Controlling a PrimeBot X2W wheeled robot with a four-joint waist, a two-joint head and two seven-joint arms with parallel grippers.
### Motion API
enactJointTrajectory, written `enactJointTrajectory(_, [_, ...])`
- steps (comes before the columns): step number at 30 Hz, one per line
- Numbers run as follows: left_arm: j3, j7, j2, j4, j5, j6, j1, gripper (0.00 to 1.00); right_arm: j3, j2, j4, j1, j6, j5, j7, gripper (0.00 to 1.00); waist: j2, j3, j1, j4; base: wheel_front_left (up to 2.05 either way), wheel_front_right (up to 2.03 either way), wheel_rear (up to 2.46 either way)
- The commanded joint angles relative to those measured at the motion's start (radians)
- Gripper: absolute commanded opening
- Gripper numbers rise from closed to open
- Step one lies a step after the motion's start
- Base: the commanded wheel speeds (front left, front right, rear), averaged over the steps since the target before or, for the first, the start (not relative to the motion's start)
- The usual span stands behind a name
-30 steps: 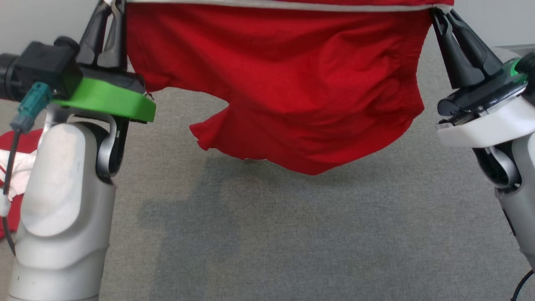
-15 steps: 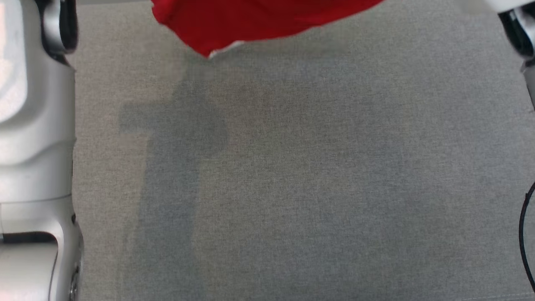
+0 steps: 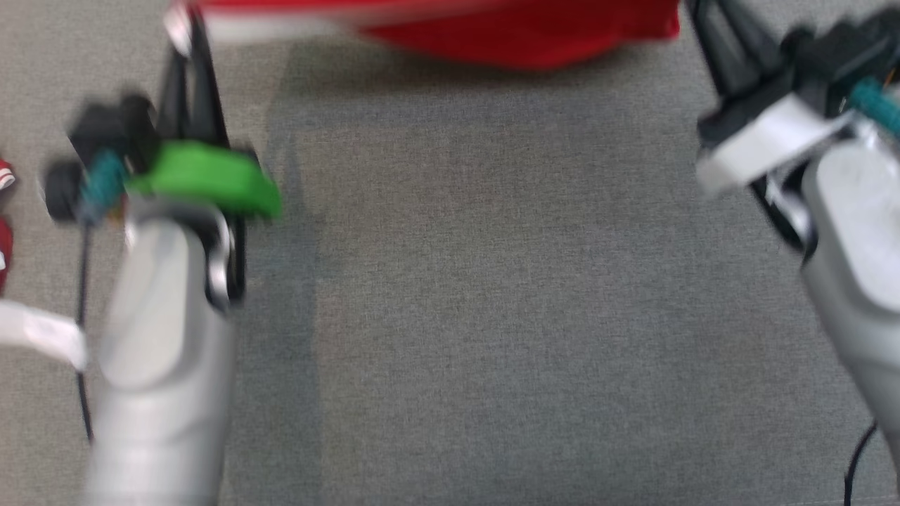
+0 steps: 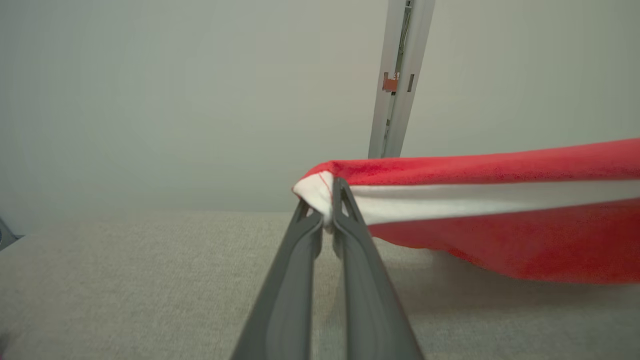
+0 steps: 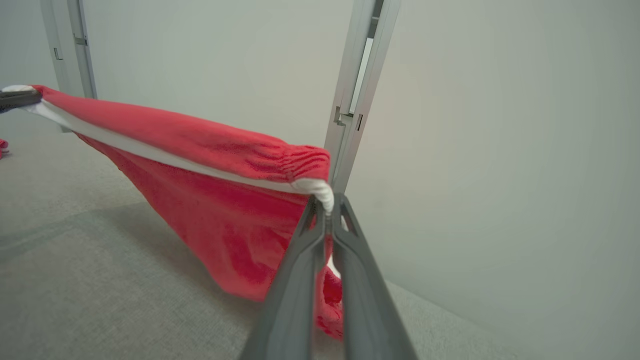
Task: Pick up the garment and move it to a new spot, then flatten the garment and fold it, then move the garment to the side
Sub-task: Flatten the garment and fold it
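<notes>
The garment (image 3: 520,35) is red with a white waistband, and it hangs stretched between my two grippers above the grey cloth-covered table (image 3: 492,316). The head view is blurred. My left gripper (image 3: 186,42) is shut on the band's left corner; the left wrist view shows the white corner pinched at the gripper's tips (image 4: 327,212) and the garment (image 4: 500,240) running off to the right. My right gripper (image 3: 703,17) is shut on the other corner, seen close in the right wrist view (image 5: 327,207), where the garment (image 5: 215,200) sags toward the table.
Another red and white cloth (image 3: 3,211) lies at the table's left edge. Pale metal posts (image 5: 355,90) (image 4: 397,75) stand against the plain wall behind the table. Bare grey table surface spreads below the hanging garment.
The head camera has swung, so the whole picture shifted and is now blurred. Both grippers stay shut on the waistband, and the garment now sits at the picture's top edge.
</notes>
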Motion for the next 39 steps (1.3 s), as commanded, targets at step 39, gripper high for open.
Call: enactJointTrajectory(39, [-0.019,-0.003,-0.020,-0.115,-0.034,0.016,0.623,0.00,-0.088,0.155,-0.127,0.807,-0.002,0.072,-0.004,0.00,0.0000,-0.241,-0.0001,-0.022,0.00,0.00,0.00])
